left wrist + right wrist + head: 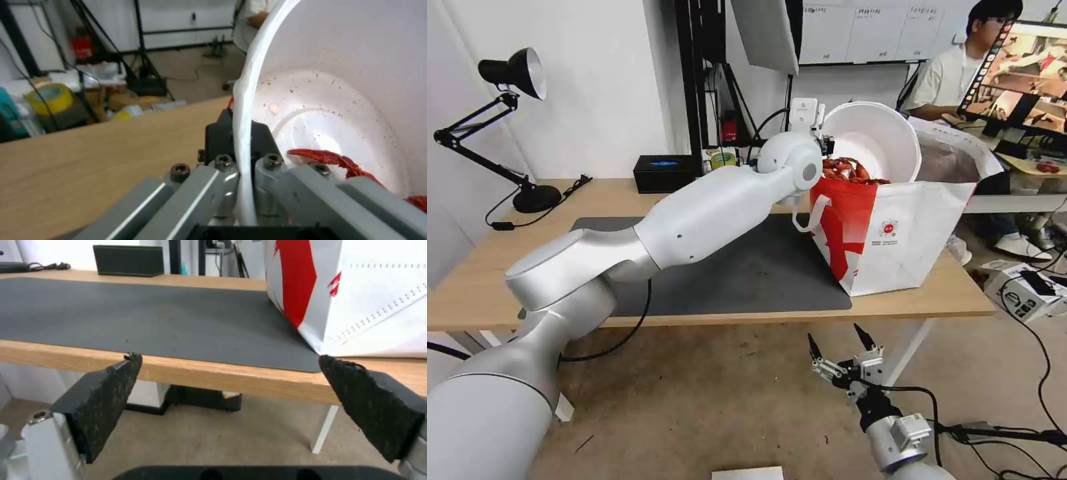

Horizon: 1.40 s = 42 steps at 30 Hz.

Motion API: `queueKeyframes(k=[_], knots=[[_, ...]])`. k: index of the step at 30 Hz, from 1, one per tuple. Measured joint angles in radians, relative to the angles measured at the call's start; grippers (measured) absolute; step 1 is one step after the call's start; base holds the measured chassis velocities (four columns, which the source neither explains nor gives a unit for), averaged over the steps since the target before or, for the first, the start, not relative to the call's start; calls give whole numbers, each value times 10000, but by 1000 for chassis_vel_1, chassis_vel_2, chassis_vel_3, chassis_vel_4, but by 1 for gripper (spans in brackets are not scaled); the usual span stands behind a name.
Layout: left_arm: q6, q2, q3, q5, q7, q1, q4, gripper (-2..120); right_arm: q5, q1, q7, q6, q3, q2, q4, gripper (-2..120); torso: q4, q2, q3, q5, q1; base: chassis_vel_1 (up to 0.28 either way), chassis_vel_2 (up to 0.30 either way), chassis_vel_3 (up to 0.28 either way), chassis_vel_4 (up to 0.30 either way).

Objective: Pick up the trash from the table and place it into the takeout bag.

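Left hand (242, 146) clamps the rim of the white round bowl (872, 137), tilted, holding red shellfish scraps (846, 170), above the red-and-white foil-lined takeout bag (904, 227) bearing a small round red logo (888, 229), right of centre on the light wood bench (467, 280). Right hand (838, 348) hangs open, empty, lower frame.

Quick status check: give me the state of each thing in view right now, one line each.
White bowl: tipped on its side over the bag's mouth, rim clamped, red shellfish scraps at its low edge.
Left gripper: shut on the bowl's rim, above the bag.
Takeout bag: upright on the table, mouth open.
Right gripper: open, empty, below the table edge.
Dark grey mat: flat.
Desk lamp: standing, unlit.
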<state>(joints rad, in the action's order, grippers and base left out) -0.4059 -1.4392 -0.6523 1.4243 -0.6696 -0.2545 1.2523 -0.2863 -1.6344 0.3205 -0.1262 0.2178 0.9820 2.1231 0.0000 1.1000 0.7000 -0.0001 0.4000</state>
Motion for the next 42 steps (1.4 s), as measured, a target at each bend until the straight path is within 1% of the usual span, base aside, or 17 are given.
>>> queueKeyframes(k=[3, 5, 6, 8, 13, 16, 17, 19, 28, 30, 31, 32, 35, 38, 39, 40, 42], knots=[[-198, 22, 11, 188, 55, -31, 47, 0, 0, 0, 0, 0, 0, 0, 0, 100, -1, 0, 0, 0, 0, 0, 0, 0, 0], [-783, 87, 79, 707, 115, -100, 188, 0, 0, 0, 0, 0, 0, 0, 0, 100, -1, 0, 0, 0, 0, 0, 0, 0, 0], [-783, 87, 79, 707, 115, -100, 188, 0, 0, 0, 0, 0, 0, 0, 0, 100, -1, 0, 0, 0, 0, 0, 0, 0, 0], [-1189, 182, 103, 1158, 115, -137, 312, 0, 0, 0, 0, 0, 0, 0, 0, 100, 0, 0, 0, 0, 0, 0, 0, 0, 0], [-1604, 378, 106, 1475, 116, -138, 340, 0, 0, 0, 0, 0, 0, 0, 0, 100, -1, 0, 0, 0, 0, 0, 0, 0, 0], [-2041, 521, 100, 1637, 124, -177, 358, 0, 0, 0, 0, 0, 0, 0, 0, 100, 1, 0, 0, -1, 0, 0, 0, 0, 0], [-2041, 521, 100, 1637, 124, -177, 358, 0, 0, 0, 0, 0, 0, 0, 0, 100, 1, 0, 0, -1, 0, 0, 0, 0, 0], [-2300, 543, 107, 1789, 93, -219, 352, 0, 0, 0, 0, 0, 0, 0, 0, 100, -1, 0, 0, -1, 0, 0, 0, 0, 0], [-2587, 514, 69, 2073, 84, -295, 462, 1, 0, 0, 0, 0, 0, 0, 0, 100, -1, 0, 0, 0, 0, 0, 0, 0, 0], [-2675, 465, 67, 2120, 87, -304, 491, 11, 0, 0, 0, 0, 0, 0, 0, 100, 0, 0, 0, 0, 0, 0, 0, 0, 0], [-2686, 454, 64, 2125, 88, -308, 505, 13, 0, 0, 0, -1, 0, 0, 0, 100, -1, 0, 0, 0, 0, 0, 0, 0, 0], [-2686, 454, 64, 2125, 88, -308, 505, 13, 0, 0, 0, -1, 0, 0, 0, 100, -1, 0, 0, 0, 0, 0, 0, 0, 0], [-2804, 454, 56, 2193, 111, -335, 610, 30, 0, 0, 0, -1, 0, 0, 0, 100, -1, 0, 0, 0, 0, 0, 0, 0, 0], [-2859, 459, 55, 2227, 116, -337, 632, 32, 0, 0, 0, -1, 0, 0, 0, 100, -1, 0, 0, 0, 0, 0, 0, 0, 0], [-2891, 464, 61, 2250, 115, -343, 641, 43, 0, 0, 0, 0, 0, 0, 0, 100, 0, 0, 0, 0, 0, 0, 0, 0, 0], [-2891, 464, 61, 2250, 115, -343, 641, 43, 0, 0, 0, 0, 0, 0, 0, 100, 0, 0, 0, 0, 0, 0, 0, 0, 0], [-2893, 504, 115, 2257, 115, -344, 658, 54, 0, 0, 0, 0, 0, 0, 0, 100, -1, 0, 0, 2, 0, 0, 0, 0, 0]])
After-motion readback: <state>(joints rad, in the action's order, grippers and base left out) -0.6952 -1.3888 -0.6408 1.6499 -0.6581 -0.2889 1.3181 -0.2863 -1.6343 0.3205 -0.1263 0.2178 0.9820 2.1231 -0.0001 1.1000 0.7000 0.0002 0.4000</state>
